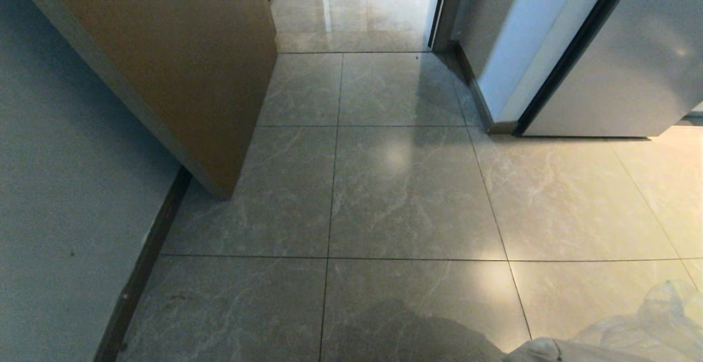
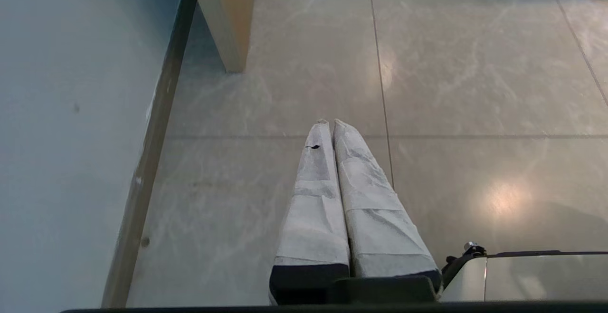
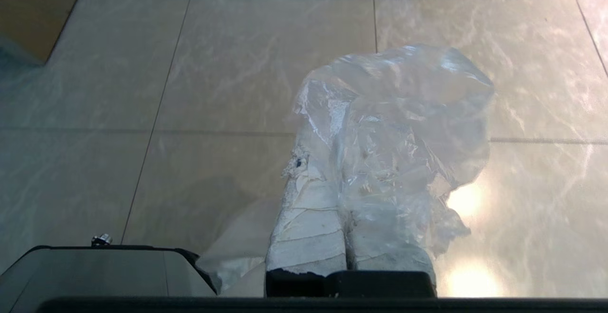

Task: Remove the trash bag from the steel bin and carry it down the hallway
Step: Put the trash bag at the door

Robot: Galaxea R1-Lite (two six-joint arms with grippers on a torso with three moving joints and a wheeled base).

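The trash bag (image 3: 408,113), thin crinkled clear plastic, bunches up over my right gripper (image 3: 327,161), whose white-wrapped fingers are shut on its film. The bag hangs above the glossy marbled tiles of the hallway (image 1: 406,186). A fold of the bag (image 1: 653,323) shows at the lower right corner of the head view. My left gripper (image 2: 331,123) is shut with nothing in it, held above the floor close to the left wall. The steel bin is out of view.
A brown door leaf (image 1: 181,60) stands open on the left, angled out from the grey wall (image 1: 55,159) with its dark skirting. A white wall corner and a grey panel (image 1: 620,60) close the right side. Between them the tiled corridor runs ahead.
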